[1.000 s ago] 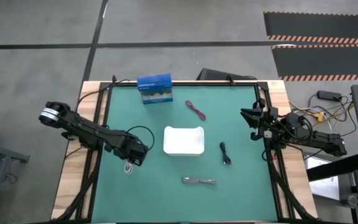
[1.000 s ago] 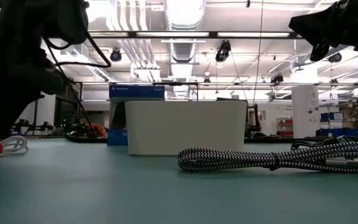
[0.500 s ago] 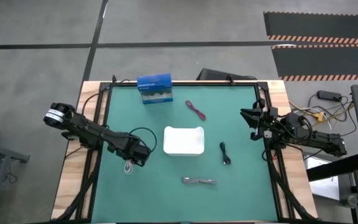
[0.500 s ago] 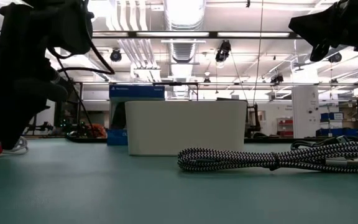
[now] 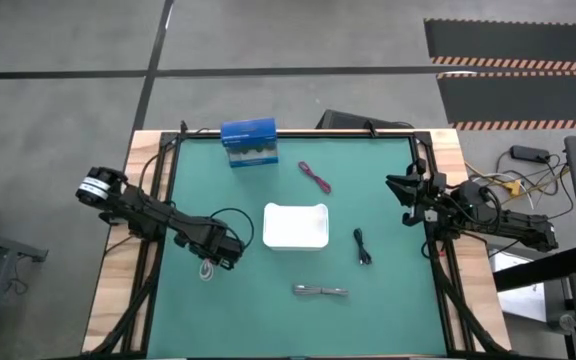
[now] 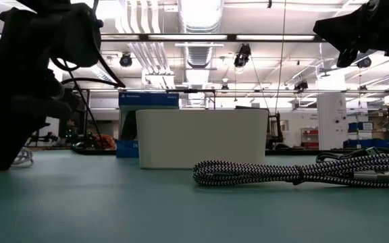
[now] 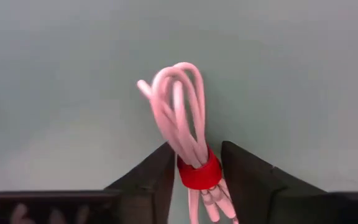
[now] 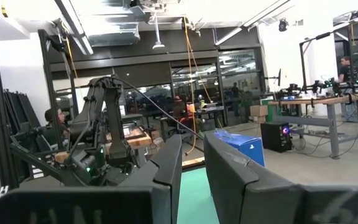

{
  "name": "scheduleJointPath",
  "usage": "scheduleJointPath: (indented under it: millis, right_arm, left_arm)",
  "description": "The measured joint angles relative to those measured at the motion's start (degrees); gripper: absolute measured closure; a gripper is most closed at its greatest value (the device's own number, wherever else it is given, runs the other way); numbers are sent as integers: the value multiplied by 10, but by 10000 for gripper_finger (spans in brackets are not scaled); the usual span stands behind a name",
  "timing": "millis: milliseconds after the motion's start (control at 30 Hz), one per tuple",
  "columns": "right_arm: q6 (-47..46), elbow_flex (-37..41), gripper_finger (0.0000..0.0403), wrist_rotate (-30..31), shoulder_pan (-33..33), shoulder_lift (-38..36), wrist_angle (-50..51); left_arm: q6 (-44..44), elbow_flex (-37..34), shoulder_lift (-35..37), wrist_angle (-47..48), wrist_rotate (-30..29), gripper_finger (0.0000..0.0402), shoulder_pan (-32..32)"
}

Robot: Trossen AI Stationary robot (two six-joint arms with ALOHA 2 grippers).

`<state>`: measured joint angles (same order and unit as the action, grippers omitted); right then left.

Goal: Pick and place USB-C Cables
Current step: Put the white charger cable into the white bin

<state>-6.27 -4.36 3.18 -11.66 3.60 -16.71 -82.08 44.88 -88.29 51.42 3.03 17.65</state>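
Note:
A white-pink USB-C cable (image 7: 179, 106), bundled with a red band, lies on the green mat left of the white tray (image 5: 295, 225). My left gripper (image 7: 196, 147) points down over it (image 5: 211, 266), closing on the bundle. The magenta cable (image 5: 315, 177) lies behind the tray, the black cable (image 5: 362, 247) to its right, and the grey braided cable (image 6: 302, 173) near the front. My right gripper (image 8: 192, 168) waits raised at the table's right edge (image 5: 400, 192), a narrow gap between its fingers and nothing in it. My left gripper has the white-pink cable's red band (image 7: 199, 179) between its two fingers, one finger against each side. The band sits near one end of the bundle. The fingers come from above, pointing down, and lie across the bundle. The cable rests flat on the mat.
A blue box (image 5: 249, 142) stands at the far edge of the mat, behind the tray. The arms' black wires run along the wooden frame on both sides. Open green mat lies at the near left and near right.
My left gripper has sunk straight down onto the white-pink cable; in the low view its dark body now hides the middle of the bundle. The cable has stayed where it was.

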Motion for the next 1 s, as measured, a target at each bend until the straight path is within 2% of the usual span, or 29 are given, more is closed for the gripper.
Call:
scheduleJointPath:
  millis: [167,300,633,1000]
  right_arm:
    - [1,0,344,0,0,0,0]
    - [1,0,344,0,0,0,0]
    - [3,0,344,0,0,0,0]
    - [3,0,344,0,0,0,0]
  left_arm:
    - [0,0,0,2,0,346,0]
    - [0,1,1,2,-4,370,0]
    - [6,7,3,6,-5,375,0]
    - [49,94,4,109,-5,376,0]
